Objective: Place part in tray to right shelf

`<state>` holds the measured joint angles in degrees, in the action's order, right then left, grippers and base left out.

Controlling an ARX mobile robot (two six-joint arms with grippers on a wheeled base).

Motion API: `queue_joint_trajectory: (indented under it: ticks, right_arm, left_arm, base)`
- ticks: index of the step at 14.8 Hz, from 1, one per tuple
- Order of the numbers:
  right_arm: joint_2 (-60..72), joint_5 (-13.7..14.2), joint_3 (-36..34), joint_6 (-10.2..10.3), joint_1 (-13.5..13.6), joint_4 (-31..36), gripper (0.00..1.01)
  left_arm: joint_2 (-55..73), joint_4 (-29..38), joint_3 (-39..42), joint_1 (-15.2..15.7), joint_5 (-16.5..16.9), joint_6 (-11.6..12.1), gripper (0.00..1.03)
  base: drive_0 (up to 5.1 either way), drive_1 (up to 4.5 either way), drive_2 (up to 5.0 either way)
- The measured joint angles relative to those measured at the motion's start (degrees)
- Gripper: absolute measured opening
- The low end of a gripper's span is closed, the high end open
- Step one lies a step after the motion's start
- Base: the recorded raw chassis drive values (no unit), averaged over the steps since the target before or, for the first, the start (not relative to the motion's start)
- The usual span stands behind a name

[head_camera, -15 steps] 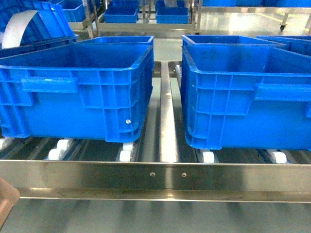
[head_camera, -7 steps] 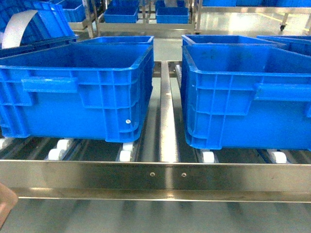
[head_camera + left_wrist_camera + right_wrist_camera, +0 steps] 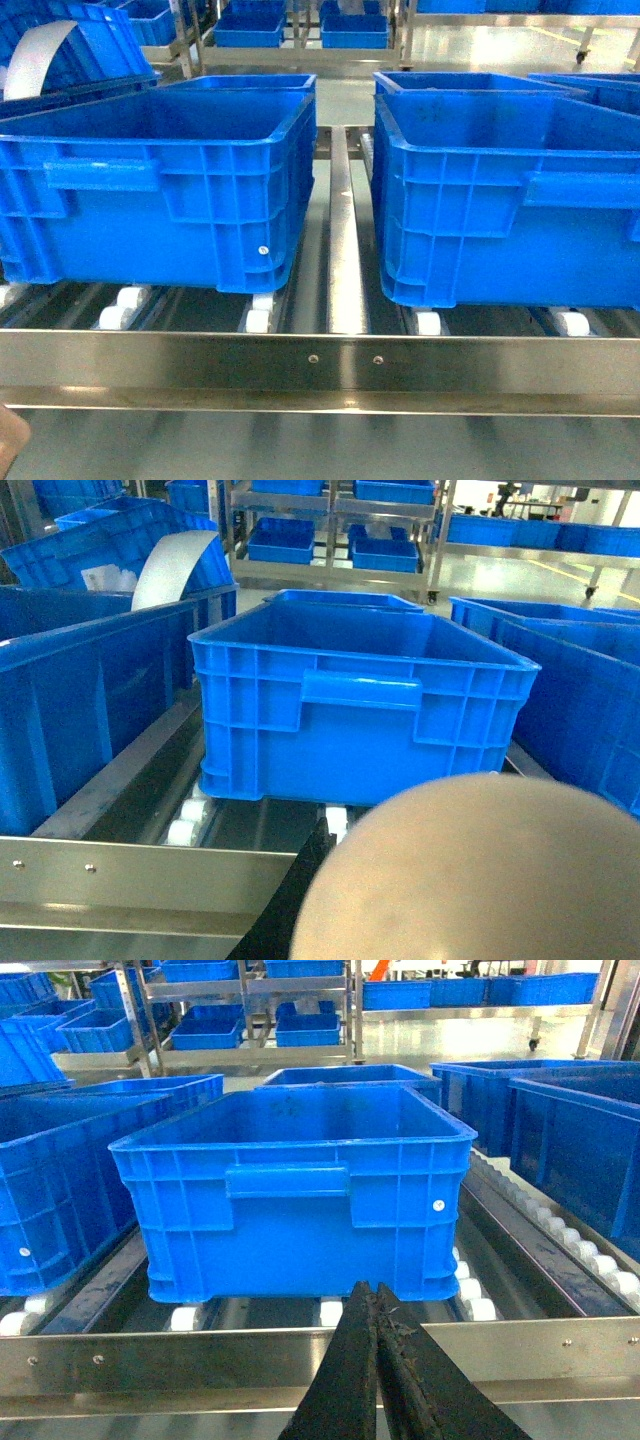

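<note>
Tray [image 3: 480, 880] right against left claw, filling the lower right of its view.

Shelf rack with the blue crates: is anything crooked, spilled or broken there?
Nothing stands out. Both front blue crates sit level on the white rollers, either side of the central divider. No spill or damage shows.

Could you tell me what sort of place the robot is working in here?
Most likely a factory or warehouse floor: large blue crates sit on a stainless-steel roller rack with small white rollers, and more racks of crates stand across a shiny floor behind.
</note>
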<state>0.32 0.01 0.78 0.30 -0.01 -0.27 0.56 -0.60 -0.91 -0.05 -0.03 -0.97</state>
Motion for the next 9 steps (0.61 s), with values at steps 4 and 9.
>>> queue_joint_trajectory:
  ticks: [4, 9]
  right_arm:
    - [0.0, 0.0, 0.0, 0.0, 0.0, 0.0, 0.47]
    - [0.0, 0.0, 0.0, 0.0, 0.0, 0.0, 0.98]
  left_arm:
    - [0.0, 0.1, 0.0, 0.0, 0.0, 0.0, 0.12]
    - [0.0, 0.1, 0.0, 0.0, 0.0, 0.0, 0.12]
  base:
    - [0.0, 0.0, 0.0]
    - [0.0, 0.0, 0.0]
